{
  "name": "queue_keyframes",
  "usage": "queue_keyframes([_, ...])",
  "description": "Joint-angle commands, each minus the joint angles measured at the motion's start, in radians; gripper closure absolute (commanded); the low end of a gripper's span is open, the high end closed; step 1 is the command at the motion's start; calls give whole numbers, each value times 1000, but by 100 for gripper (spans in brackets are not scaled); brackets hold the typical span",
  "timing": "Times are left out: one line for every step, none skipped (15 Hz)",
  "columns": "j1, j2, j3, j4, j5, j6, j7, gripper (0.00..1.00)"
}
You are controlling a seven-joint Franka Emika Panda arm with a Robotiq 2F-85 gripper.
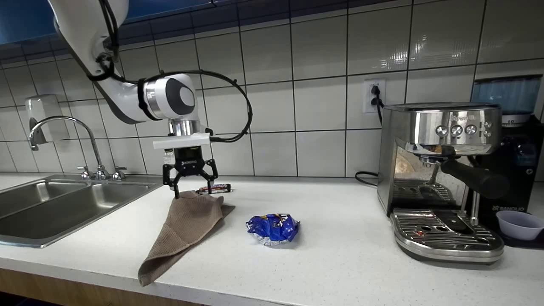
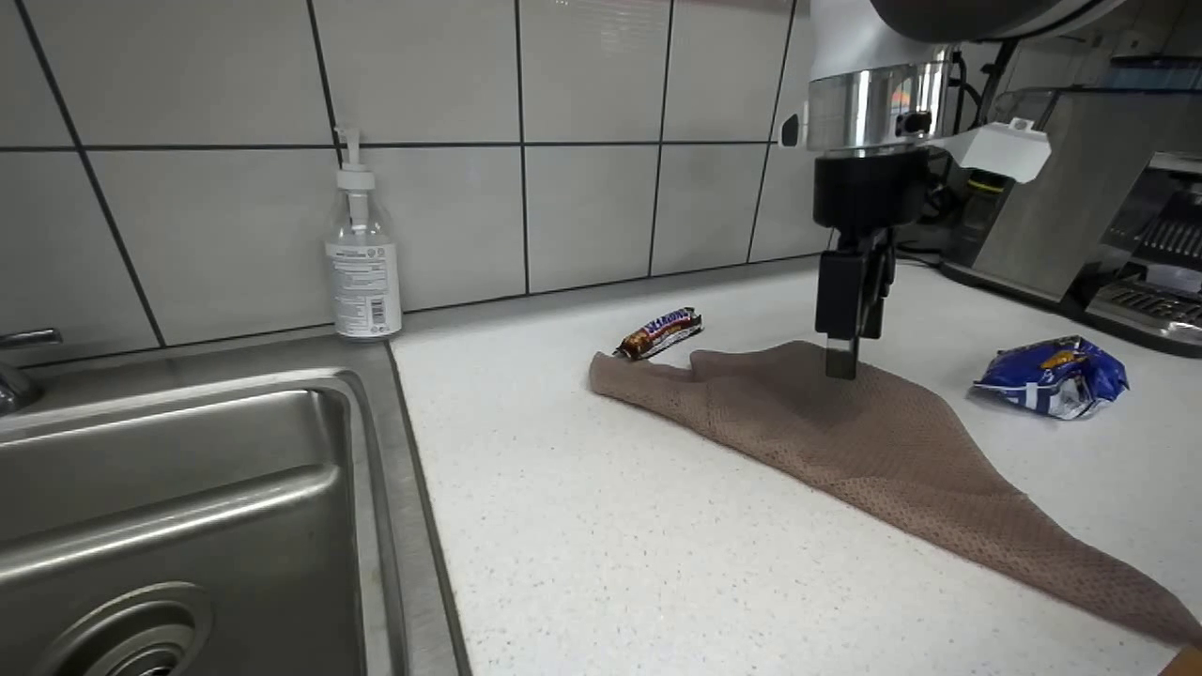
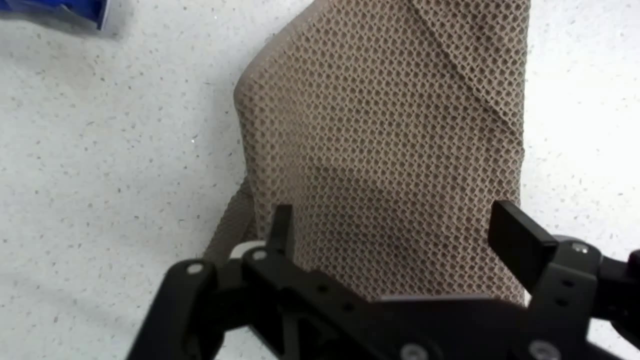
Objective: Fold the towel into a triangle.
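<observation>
Well, towel (image 2: 892, 451): it's lying on the counter (image 2: 563, 526), seemingly forming a rough triangle already.
Flap (image 3: 239, 220): it's poking out beneath; you're probably only needing to tidy.
Gripper (image 3: 392, 215): you're holding its fingers apart over the towel, clamping nothing.

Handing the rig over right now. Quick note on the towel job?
Gripper: open, nothing held, over the rear part of the brown waffle-textured towel; contact unclear.
Towel: on the white counter between the sink and the crumpled blue wrapper; front tip about at the counter's front edge.
Done: looks folded over into a rough, long triangle; a lower layer pokes out on the wrapper side.
Left: probably align the layers, flatten, back off. Mind the candy bar at the towel's rear.
</observation>
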Motion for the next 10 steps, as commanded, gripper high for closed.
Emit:
queue_keyframes([4,-90,1,-81,10,-21,51,0])
queue_keyframes([4,-103,1,-95,12,-23,59,0])
queue_keyframes([5,-118,1,-111,13,-23,68,0])
queue_keyframes([5,-131,1,-126,15,-24,75,0])
queue_keyframes([5,-145,1,-142,17,-25,83,0])
queue_keyframes([6,-157,1,-157,18,-27,91,0])
queue_keyframes([7,-171,0,-174,19,-28,100,0])
queue_keyframes([8,-184,0,-190,22,-29,106,0])
queue_keyframes([8,-197,0,-207,23,-30,115,0])
queue_keyframes([8,-210,-1,-222,25,-31,123,0])
